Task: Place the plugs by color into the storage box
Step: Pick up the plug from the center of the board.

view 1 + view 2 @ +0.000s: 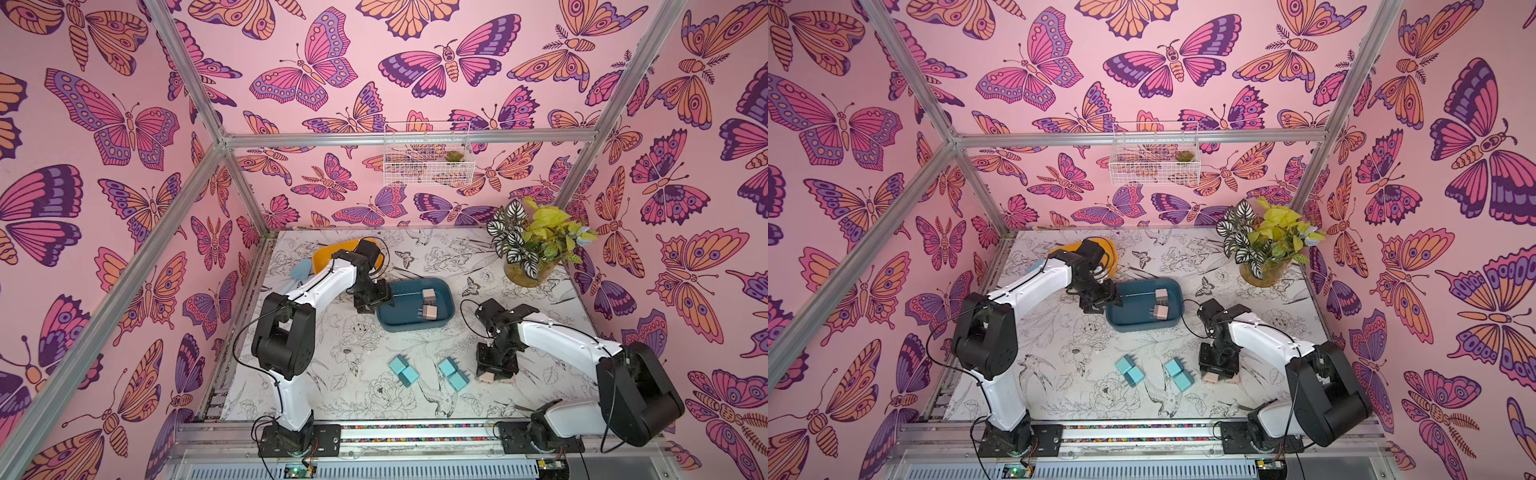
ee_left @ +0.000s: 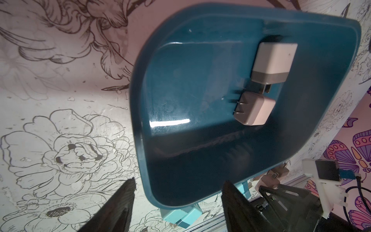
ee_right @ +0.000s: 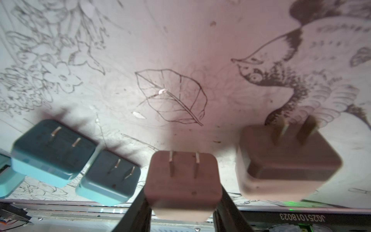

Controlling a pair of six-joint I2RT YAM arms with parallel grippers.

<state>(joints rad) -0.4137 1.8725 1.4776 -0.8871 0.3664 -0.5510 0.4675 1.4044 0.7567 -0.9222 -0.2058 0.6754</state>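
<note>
Pink plug (image 3: 183,180) sits clamped in right gripper (image 3: 183,209) | risk: lifting may nudge neighbouring pink plug (image 3: 289,160) or teal plug (image 3: 110,176) | left gripper (image 2: 178,192) spread, empty, at tray (image 2: 140,120) rim

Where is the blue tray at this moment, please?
In a top view, the tray sits mid-table beside the open left hand, two pink plugs inside.

4 pink plugs (image 1: 429,296), 4 teal plugs (image 1: 408,376), 2 trays (image 1: 411,326), 1 plant (image 1: 536,237).
</note>
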